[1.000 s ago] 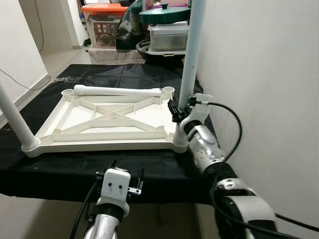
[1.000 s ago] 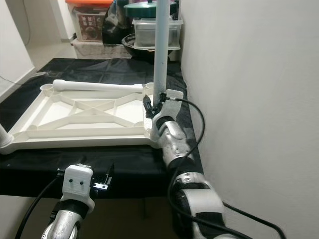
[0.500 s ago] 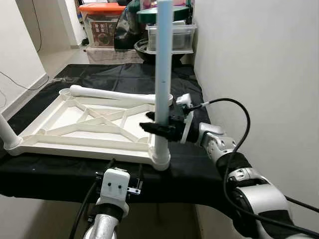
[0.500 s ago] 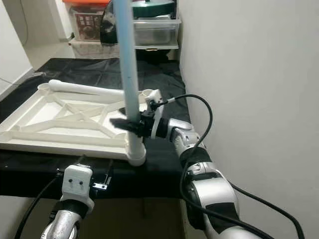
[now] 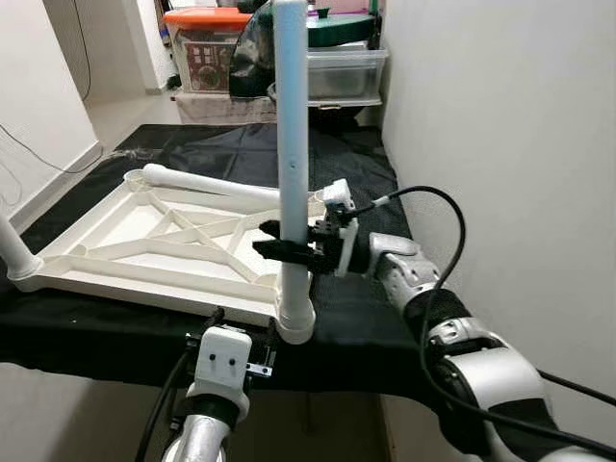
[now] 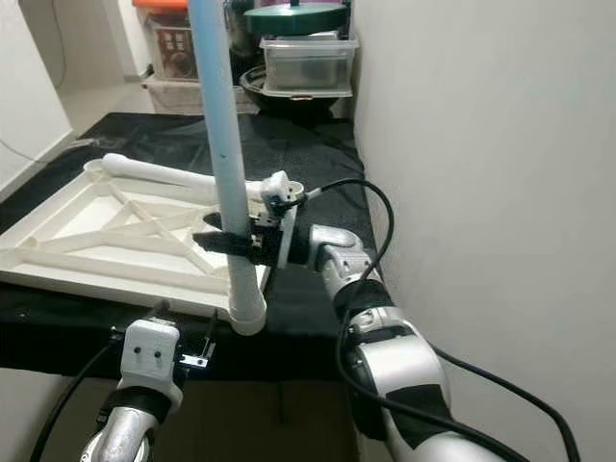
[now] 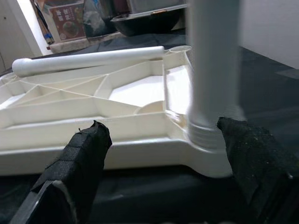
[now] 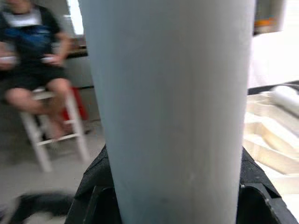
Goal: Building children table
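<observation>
The right gripper (image 5: 284, 248) is clamping its two black fingers around the upright leg (image 5: 292, 144), partway up the tube, one finger on each side of it. In the right wrist view that leg (image 8: 173, 107) is sitting between the fingers (image 8: 96, 179), pressed against both. Just below the gripper, the leg is standing in the corner socket (image 5: 295, 322) of the tabletop (image 5: 144, 245), which is lying upside down on the black cloth (image 5: 356, 318) (ribs facing up).

Beyond the gripper, a loose leg (image 5: 226, 186) is lying flat along the tabletop's far edge. Another leg (image 5: 14, 252) is standing at the tabletop's other near corner, well apart from the gripper.

The left gripper (image 7: 170, 149) is hanging low, near the cloth's front edge, its fingers (image 7: 86, 149) spread wide and gripping nothing; the socket is showing between them, just ahead.

Behind the leg in the right wrist view, a person (image 8: 35, 56) is sitting on a stool (image 8: 53, 128), blurred.
</observation>
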Available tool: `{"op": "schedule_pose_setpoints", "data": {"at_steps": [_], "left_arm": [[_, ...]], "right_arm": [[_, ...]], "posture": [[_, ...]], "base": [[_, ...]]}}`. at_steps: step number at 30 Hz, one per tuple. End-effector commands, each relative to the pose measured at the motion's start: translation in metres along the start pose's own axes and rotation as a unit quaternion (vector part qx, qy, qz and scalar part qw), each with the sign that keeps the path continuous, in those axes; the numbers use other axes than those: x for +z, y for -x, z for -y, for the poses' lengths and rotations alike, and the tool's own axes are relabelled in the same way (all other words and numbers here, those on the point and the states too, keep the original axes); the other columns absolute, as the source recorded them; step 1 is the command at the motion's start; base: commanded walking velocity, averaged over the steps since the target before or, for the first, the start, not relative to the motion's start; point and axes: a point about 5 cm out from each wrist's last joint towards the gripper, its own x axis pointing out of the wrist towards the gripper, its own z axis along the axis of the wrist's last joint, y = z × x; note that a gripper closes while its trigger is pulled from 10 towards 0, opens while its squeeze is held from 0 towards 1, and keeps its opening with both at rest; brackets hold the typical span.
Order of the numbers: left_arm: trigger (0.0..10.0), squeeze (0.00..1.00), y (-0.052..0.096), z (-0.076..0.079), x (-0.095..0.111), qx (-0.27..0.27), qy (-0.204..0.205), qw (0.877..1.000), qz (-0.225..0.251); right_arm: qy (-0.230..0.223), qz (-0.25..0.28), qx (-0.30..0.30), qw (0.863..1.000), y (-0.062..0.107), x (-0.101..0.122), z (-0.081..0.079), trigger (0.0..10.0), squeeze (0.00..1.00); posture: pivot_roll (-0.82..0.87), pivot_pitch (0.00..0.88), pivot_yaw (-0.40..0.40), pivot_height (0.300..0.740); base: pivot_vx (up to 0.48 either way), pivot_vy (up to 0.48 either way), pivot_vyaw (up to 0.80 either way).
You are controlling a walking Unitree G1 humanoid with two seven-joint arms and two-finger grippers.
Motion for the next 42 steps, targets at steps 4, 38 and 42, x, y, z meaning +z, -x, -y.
{"op": "schedule_pose_setpoints", "data": {"at_steps": [4,38,42], "left_arm": [[10.0,0.00,0.001,-0.001,-0.002,0.002,-0.003,1.000,-0.002],[10.0,0.00,-0.002,-0.003,-0.002,0.000,-0.005,1.000,-0.003],[10.0,0.00,-0.002,-0.003,-0.003,0.000,-0.005,1.000,-0.002]], "right_arm": [[-0.012,-0.014,-0.236,0.972,0.007,-0.014,0.022,0.0,0.00],[-0.061,0.091,-0.305,0.946,0.026,-0.010,0.027,10.0,0.00],[-0.068,0.067,-0.216,0.972,0.026,-0.009,0.023,10.0,0.00]], "posture": [[0.08,0.000,-0.010,0.740],[0.07,0.000,-0.001,0.740],[0.08,0.000,-0.003,0.740]], "base": [[0.000,0.000,0.00],[0.000,0.000,0.00],[0.000,0.000,0.00]]}}
